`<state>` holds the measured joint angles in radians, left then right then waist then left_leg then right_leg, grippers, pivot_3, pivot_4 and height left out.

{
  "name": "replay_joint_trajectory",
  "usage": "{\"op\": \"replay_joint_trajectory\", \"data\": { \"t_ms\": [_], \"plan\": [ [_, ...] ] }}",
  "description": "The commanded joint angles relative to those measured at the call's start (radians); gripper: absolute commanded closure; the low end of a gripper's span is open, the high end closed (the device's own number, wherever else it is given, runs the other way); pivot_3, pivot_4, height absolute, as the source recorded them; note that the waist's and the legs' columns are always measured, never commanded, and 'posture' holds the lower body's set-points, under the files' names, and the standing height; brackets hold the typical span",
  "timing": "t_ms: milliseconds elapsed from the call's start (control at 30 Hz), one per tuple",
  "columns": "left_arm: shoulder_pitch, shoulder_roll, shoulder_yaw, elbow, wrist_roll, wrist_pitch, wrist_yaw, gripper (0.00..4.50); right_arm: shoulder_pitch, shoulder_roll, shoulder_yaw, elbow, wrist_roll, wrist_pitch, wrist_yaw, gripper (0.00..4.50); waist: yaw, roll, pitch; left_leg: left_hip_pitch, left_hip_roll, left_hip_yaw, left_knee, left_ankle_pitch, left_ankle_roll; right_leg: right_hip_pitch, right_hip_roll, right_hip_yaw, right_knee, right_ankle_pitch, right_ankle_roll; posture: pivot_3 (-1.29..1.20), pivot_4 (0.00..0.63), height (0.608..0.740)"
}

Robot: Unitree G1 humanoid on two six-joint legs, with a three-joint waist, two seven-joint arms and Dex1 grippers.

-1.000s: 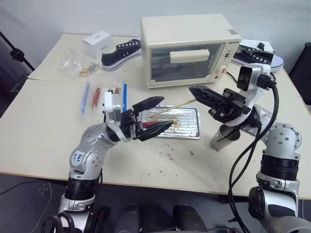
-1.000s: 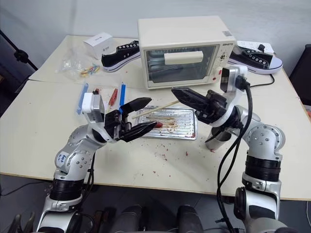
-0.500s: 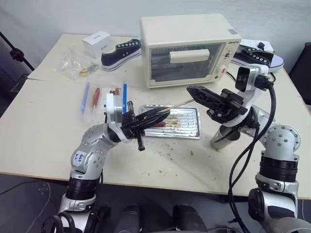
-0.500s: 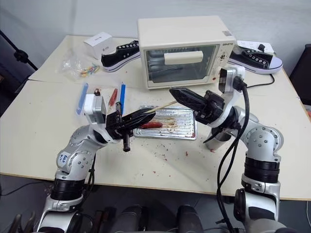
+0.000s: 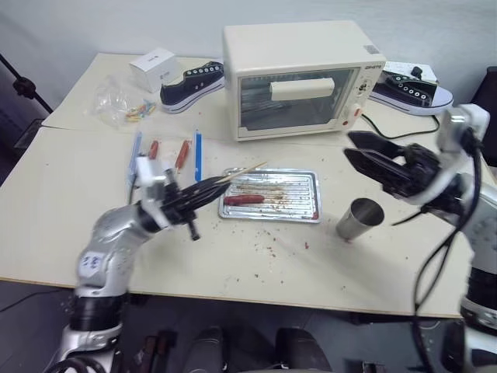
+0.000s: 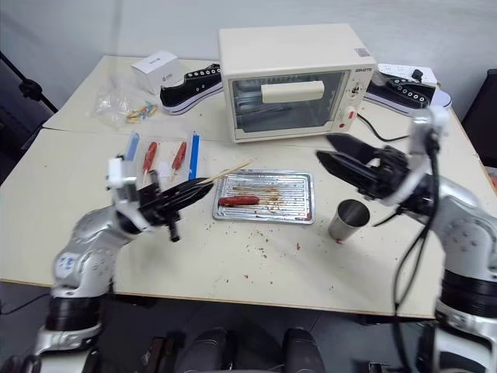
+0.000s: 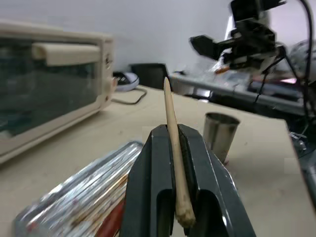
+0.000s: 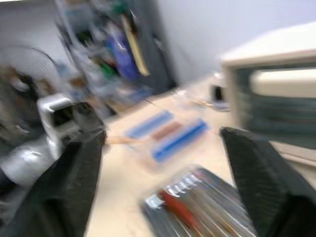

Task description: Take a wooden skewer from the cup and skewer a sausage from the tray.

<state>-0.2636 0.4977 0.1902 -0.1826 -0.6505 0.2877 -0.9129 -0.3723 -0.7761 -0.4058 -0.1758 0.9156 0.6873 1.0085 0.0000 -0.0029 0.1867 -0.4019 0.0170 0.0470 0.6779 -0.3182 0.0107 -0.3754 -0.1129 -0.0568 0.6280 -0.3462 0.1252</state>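
Note:
My left gripper [image 5: 217, 188] is shut on the wooden skewer [image 5: 245, 171], a thin pale stick whose pointed tip juts right over the left part of the tray [image 5: 307, 203]. In the left wrist view the skewer [image 7: 173, 123] stands clamped between the two black fingers. One glossy red sausage [image 5: 242, 200] lies in the tray's left part, just below and left of the skewer tip. The steel cup [image 5: 359, 220] stands upright to the right of the tray. My right gripper [image 5: 349, 145] hangs open and empty above and behind the cup, pointing left.
A cream toaster oven [image 5: 299, 78] stands behind the tray. Shoes [image 5: 190, 84] flank it, with a white box [image 5: 154, 68] and a plastic bag [image 5: 124, 101] at the back left. Blue strips and red sausages [image 5: 167, 153] lie left of the tray. Crumbs dot the table in front.
The left gripper shut on the skewer and carried it left. The right gripper let go of the skewer, opened and swung away to the right.

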Motion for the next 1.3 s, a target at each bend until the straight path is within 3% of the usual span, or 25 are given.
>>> {"op": "replay_joint_trajectory", "data": {
  "t_ms": [33, 167, 267, 400, 500, 600, 800, 1033, 1300],
  "plan": [
    [0.096, 0.058, 0.115, -0.02, -0.004, -0.023, -0.002, 4.5, 0.133, -0.074, -0.069, -0.015, -0.152, -0.195, 0.118, 0.03, -0.001, 0.0, 0.0, 0.0, 0.0, 0.0, 0.0, 0.0, 0.0, 0.0, 0.0, 0.0, 0.0, 0.0, 0.0, 0.0, 0.15, 0.74],
    [0.201, 0.088, 0.196, 0.013, -0.005, -0.038, -0.003, 4.5, 0.198, -0.086, -0.098, -0.002, -0.183, -0.264, 0.146, 0.03, -0.004, 0.0, 0.0, 0.002, 0.0, 0.002, 0.001, 0.001, 0.001, 0.001, -0.001, 0.002, 0.0, 0.001, 0.001, 0.0, 0.15, 0.74],
    [0.243, 0.088, 0.223, 0.029, 0.005, -0.053, 0.003, 4.5, 0.122, -0.081, -0.018, -0.05, -0.184, -0.238, 0.107, 0.03, -0.007, 0.0, 0.0, 0.008, 0.0, 0.004, 0.001, 0.0, 0.001, 0.004, -0.002, 0.005, 0.0, 0.001, 0.001, 0.0, 0.15, 0.74],
    [0.258, 0.085, 0.224, 0.022, 0.002, -0.056, 0.007, 4.5, -0.03, -0.1, 0.166, -0.092, -0.213, -0.181, 0.139, 0.03, -0.008, 0.0, 0.0, 0.012, 0.002, 0.005, -0.003, 0.0, 0.0, 0.005, -0.005, 0.007, -0.001, 0.0, 0.0, 0.0, 0.15, 0.74],
    [0.253, 0.084, 0.218, 0.021, 0.006, -0.057, 0.013, 4.5, -0.213, -0.055, 0.336, -0.088, -0.233, -0.105, 0.137, 0.03, -0.01, 0.0, 0.0, 0.012, 0.002, 0.005, -0.007, 0.0, -0.002, 0.003, -0.005, 0.007, -0.002, 0.0, 0.0, 0.0, 0.15, 0.74],
    [0.253, 0.081, 0.216, 0.014, 0.01, -0.062, 0.023, 4.5, -0.394, 0.002, 0.59, -0.025, -0.434, -0.005, 0.049, 0.03, -0.019, 0.0, 0.0, 0.011, 0.003, 0.006, -0.01, 0.0, -0.003, 0.001, -0.004, 0.007, 0.0, 0.0, -0.001, 0.0, 0.15, 0.74],
    [0.273, 0.078, 0.204, -0.029, 0.016, -0.062, 0.042, 4.5, -0.53, 0.218, 0.828, 0.188, -0.671, -0.106, -0.026, 0.03, -0.029, -0.002, -0.001, 0.01, 0.002, 0.006, -0.01, 0.001, -0.003, 0.0, -0.004, 0.004, 0.0, 0.0, -0.001, 0.0, 0.15, 0.74],
    [0.299, 0.069, 0.194, -0.079, 0.011, -0.052, 0.075, 4.5, -0.598, 0.42, 0.882, 0.382, -0.789, -0.132, -0.107, 0.03, -0.032, -0.002, -0.001, 0.01, 0.001, 0.007, -0.01, 0.002, -0.003, 0.0, -0.004, 0.002, 0.002, 0.0, -0.001, 0.0, 0.15, 0.74],
    [0.319, 0.063, 0.19, -0.106, 0.004, -0.045, 0.095, 4.5, -0.618, 0.486, 0.877, 0.456, -0.861, -0.173, -0.095, 0.03, -0.034, -0.002, -0.001, 0.01, 0.001, 0.007, -0.01, 0.002, -0.003, 0.0, -0.003, 0.001, 0.002, 0.0, -0.001, 0.0, 0.15, 0.74]
  ]
}}
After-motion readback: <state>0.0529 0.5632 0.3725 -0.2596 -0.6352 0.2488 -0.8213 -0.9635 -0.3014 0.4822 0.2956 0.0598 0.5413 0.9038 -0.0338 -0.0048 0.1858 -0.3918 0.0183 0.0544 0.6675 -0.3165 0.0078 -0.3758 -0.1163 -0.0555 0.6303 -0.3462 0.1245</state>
